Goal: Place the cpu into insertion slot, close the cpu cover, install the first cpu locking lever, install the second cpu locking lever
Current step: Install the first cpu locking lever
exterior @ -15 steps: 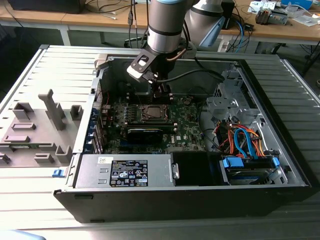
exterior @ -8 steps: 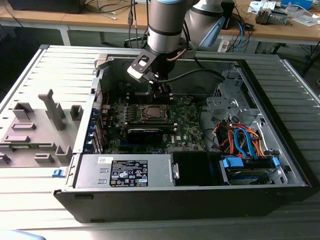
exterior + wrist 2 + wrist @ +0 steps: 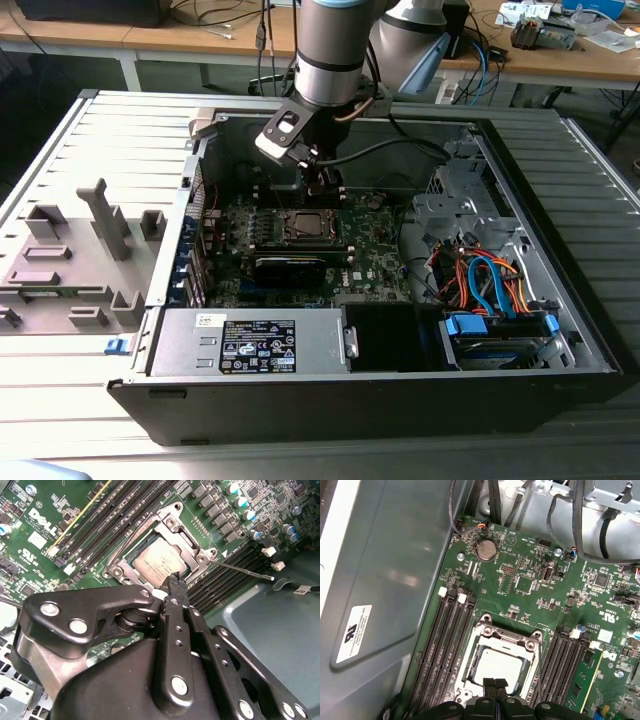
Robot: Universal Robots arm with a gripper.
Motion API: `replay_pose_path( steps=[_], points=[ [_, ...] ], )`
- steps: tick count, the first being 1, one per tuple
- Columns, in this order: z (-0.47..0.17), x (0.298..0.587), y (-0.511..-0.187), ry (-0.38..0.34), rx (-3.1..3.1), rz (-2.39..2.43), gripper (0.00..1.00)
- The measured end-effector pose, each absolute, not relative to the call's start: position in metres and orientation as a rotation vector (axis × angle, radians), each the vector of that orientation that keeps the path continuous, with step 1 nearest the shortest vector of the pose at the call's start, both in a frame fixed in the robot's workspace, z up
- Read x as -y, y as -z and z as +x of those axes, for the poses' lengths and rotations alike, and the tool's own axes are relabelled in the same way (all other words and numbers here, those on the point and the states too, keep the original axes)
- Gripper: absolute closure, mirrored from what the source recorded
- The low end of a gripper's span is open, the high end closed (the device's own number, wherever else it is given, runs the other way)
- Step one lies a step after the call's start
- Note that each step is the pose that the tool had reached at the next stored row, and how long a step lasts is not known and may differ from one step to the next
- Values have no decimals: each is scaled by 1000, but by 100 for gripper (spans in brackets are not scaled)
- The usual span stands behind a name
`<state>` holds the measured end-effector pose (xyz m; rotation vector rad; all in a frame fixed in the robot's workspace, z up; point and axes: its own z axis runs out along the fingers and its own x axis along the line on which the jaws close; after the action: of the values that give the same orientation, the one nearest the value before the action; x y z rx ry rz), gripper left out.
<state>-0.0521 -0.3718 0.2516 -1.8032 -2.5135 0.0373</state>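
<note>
Claw (image 3: 175, 582) is closed on nothing, its tips pressed together. It hangs just above the near edge of the slot (image 3: 131, 569) in the second wrist view. In the exterior view the claw (image 3: 322, 185) sits at 12 o'clock from the slot (image 3: 305, 225), inside the open case (image 3: 560, 300).

The cpu (image 3: 159, 562) lies flat in the slot, metal top up. The cover (image 3: 187, 535) appears folded down around it, so the top shows through the cut-out. Being square, the cpu has no long axis; in the exterior view its edges run roughly 12–6 and 3–9. One thin lever (image 3: 245, 571) sticks out from the slot's corner across the board (image 3: 35, 545). Its long axis points away from the slot, and it looks unlatched.

The main risk is the closed tips coming down on the cpu top or the cover frame rather than on the lever. That could scratch the chip, skew it in the slot or load the contacts beneath. The lever is slim and probably springy, so a push slightly off its line could let it slip past the tips and snap back. The tips could also skid onto the board.
</note>
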Motion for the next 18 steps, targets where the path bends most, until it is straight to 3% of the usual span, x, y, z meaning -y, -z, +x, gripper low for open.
replay_pose_path(
  steps=[18],
  points=[
    [-52, 374, -252, -33, 2535, -1769, 89]
  ],
)
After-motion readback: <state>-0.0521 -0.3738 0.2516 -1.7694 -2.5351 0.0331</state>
